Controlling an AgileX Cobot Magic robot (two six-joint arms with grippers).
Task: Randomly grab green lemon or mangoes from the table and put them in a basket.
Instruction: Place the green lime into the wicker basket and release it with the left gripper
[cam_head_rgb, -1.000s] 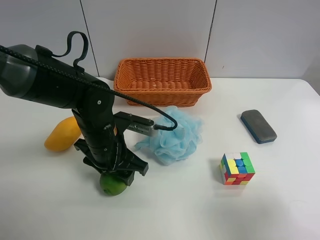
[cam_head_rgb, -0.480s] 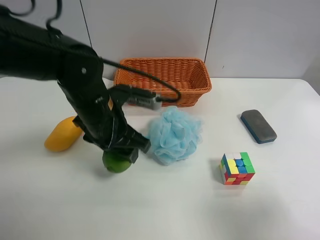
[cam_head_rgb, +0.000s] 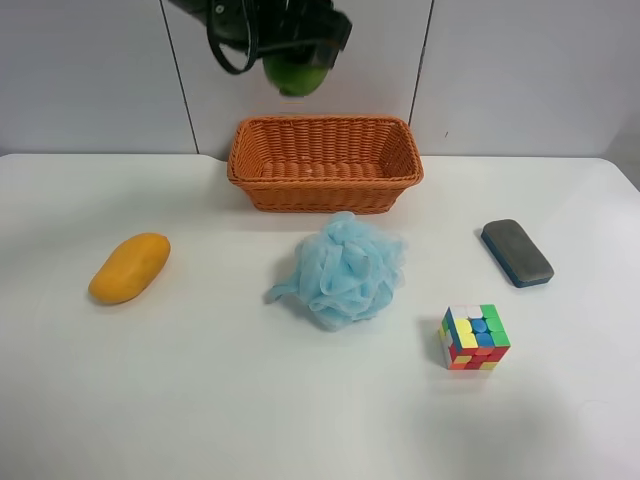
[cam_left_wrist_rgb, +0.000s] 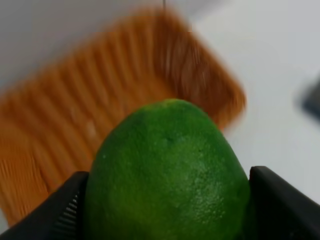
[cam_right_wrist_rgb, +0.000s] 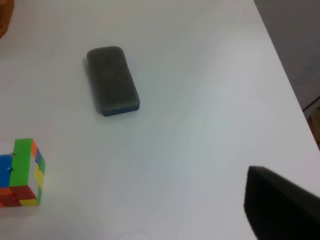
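**Status of my left gripper (cam_left_wrist_rgb: 169, 212): fruit in grasp**

The smooth, dark-green oval lemon (cam_left_wrist_rgb: 167, 170) shows finely pebbled skin. My black fingers (cam_left_wrist_rgb: 282, 200) clamp it on both sides, high above the orange-brown woven wicker basket (cam_head_rgb: 325, 190). I cannot tell how far my right gripper (cam_right_wrist_rgb: 280, 207) is open.

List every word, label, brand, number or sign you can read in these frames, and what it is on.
None: no readable text anywhere.
The green lemon, basket, mango, blue bath pouf, grey eraser and table are unmarked.
The puzzle cube shows only plain coloured tiles.
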